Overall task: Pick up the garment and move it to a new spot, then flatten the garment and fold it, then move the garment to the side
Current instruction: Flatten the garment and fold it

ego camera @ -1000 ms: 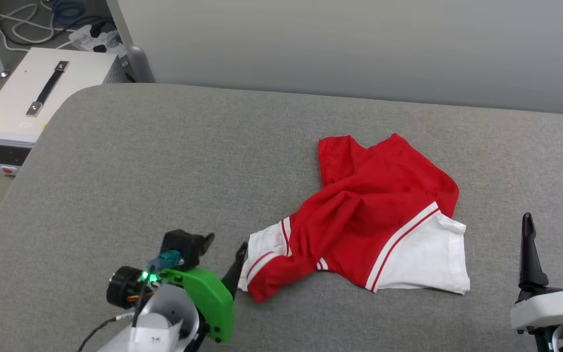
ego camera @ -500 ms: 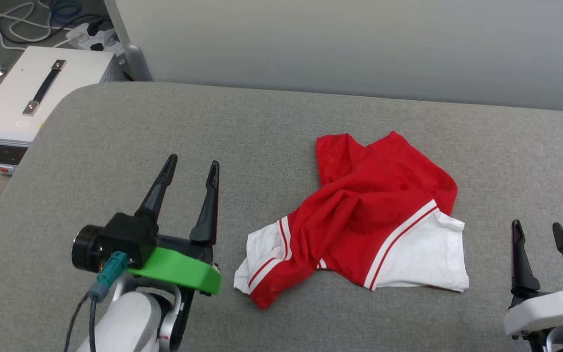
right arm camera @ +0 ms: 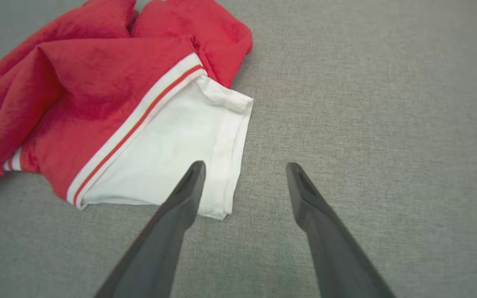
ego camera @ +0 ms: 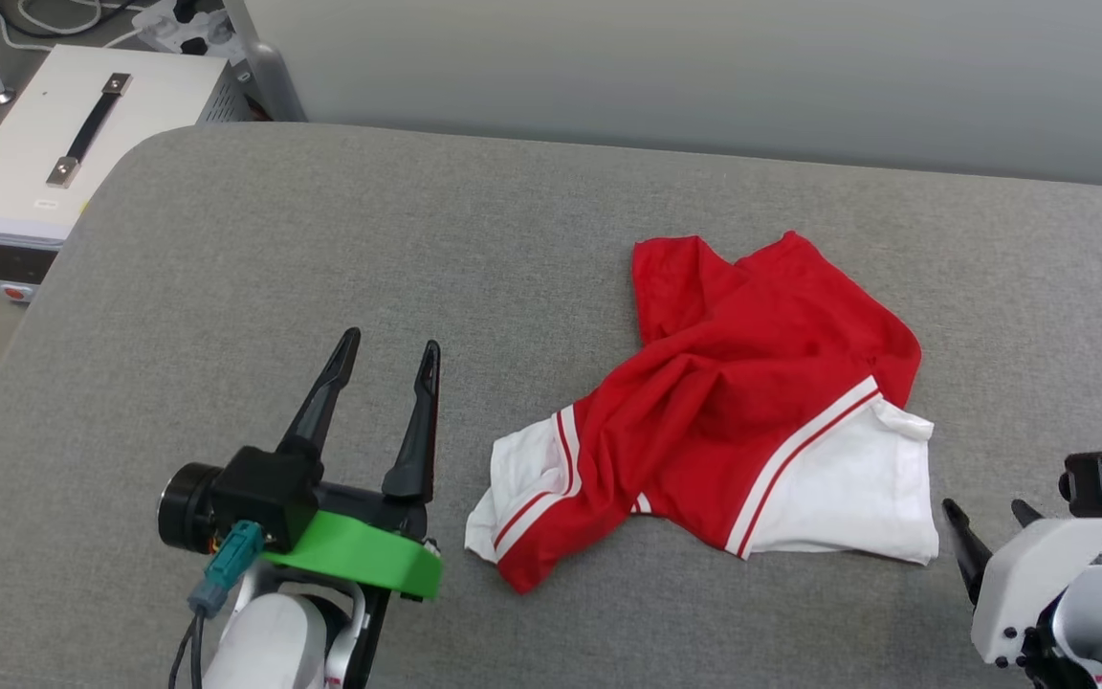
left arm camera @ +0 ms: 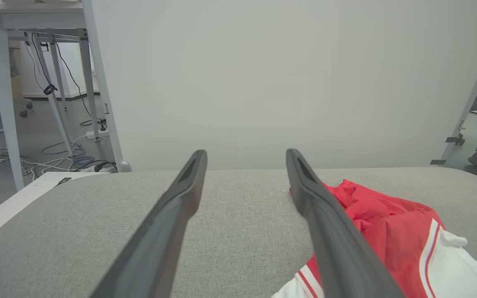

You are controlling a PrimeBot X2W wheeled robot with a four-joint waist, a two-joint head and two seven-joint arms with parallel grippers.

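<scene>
The garment (ego camera: 733,411) lies crumpled on the grey table, a red shirt with white sleeves and red-white striped trim; its print is hidden in the folds. My left gripper (ego camera: 390,346) stands open to the left of it, fingers level above the table, nothing between them. In the left wrist view the garment (left arm camera: 387,231) shows to the right of the fingers. My right gripper (ego camera: 989,512) is open at the lower right, tilted down, beside the white sleeve. In the right wrist view one fingertip hangs over the sleeve's edge (right arm camera: 226,136), the gripper (right arm camera: 243,165) empty.
The grey padded table (ego camera: 321,249) has free room left of and behind the shirt. A white box with a black handle (ego camera: 63,134) stands on the floor past the table's left corner. A pale wall (ego camera: 704,77) runs behind the table.
My left gripper lifted off the shirt's left sleeve and swung left, fingers now level. The right gripper tipped downward toward the white sleeve. The camera shifted slightly.
</scene>
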